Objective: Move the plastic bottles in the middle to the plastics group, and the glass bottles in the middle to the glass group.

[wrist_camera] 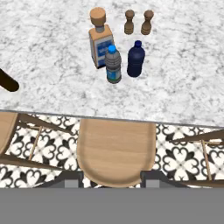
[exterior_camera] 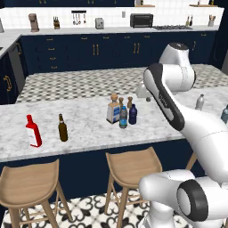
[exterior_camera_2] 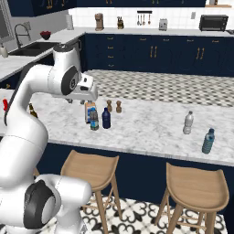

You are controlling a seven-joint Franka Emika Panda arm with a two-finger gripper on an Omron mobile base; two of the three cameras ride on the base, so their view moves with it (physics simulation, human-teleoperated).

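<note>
In the middle of the marble counter [exterior_camera: 89, 133] stand three bottles close together. The square clear glass bottle [exterior_camera: 113, 109] [exterior_camera_2: 90, 111] [wrist_camera: 100, 40] has a cork stopper. Beside it are the clear plastic bottle with a blue cap [exterior_camera: 123, 117] [exterior_camera_2: 94, 120] [wrist_camera: 113, 65] and the dark blue plastic bottle [exterior_camera: 132, 115] [exterior_camera_2: 106, 118] [wrist_camera: 136, 59]. The glass group, a red bottle [exterior_camera: 33, 132] and a brown beer bottle [exterior_camera: 63, 128], stands at the left. The plastics group, a grey-capped clear bottle [exterior_camera_2: 188, 123] and a teal bottle [exterior_camera_2: 208, 141], stands at the right. My gripper [exterior_camera: 144, 95] [wrist_camera: 112, 178] hangs open in front of the middle bottles, higher than they are, holding nothing.
Two small wooden shakers [exterior_camera: 129, 103] [wrist_camera: 148, 22] stand just behind the middle bottles. Wooden stools [exterior_camera: 131, 167] [wrist_camera: 117, 151] sit under the counter's front edge. Bare marble lies between the middle bottles and each group.
</note>
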